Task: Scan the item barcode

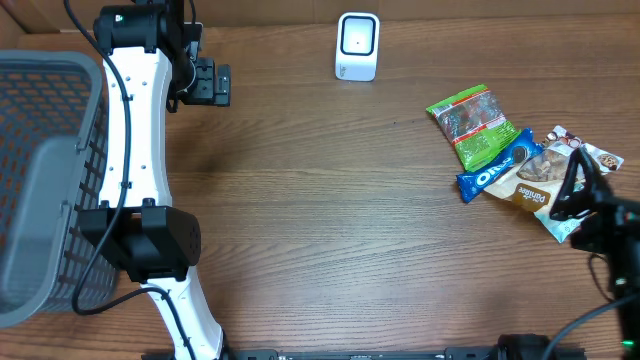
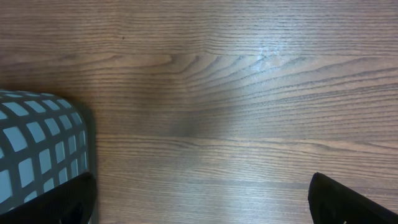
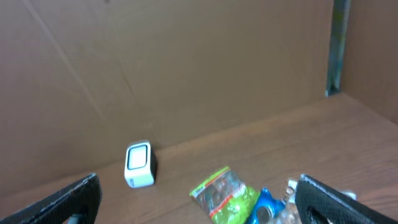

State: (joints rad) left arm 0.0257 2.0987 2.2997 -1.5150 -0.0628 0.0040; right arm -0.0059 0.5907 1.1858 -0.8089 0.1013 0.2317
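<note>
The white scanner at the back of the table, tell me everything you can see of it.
The scanner is a small white box with rounded corners, plastic by its look. Its face carries a pale window inside a dark rounded frame. It stands upright on the wooden table, near the back edge and close to the cardboard wall. Only the table touches it. The snack packets lie well apart from it, and neither gripper is near it.

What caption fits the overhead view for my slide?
White scanner at back, snack packets right, grey basket left.
</note>
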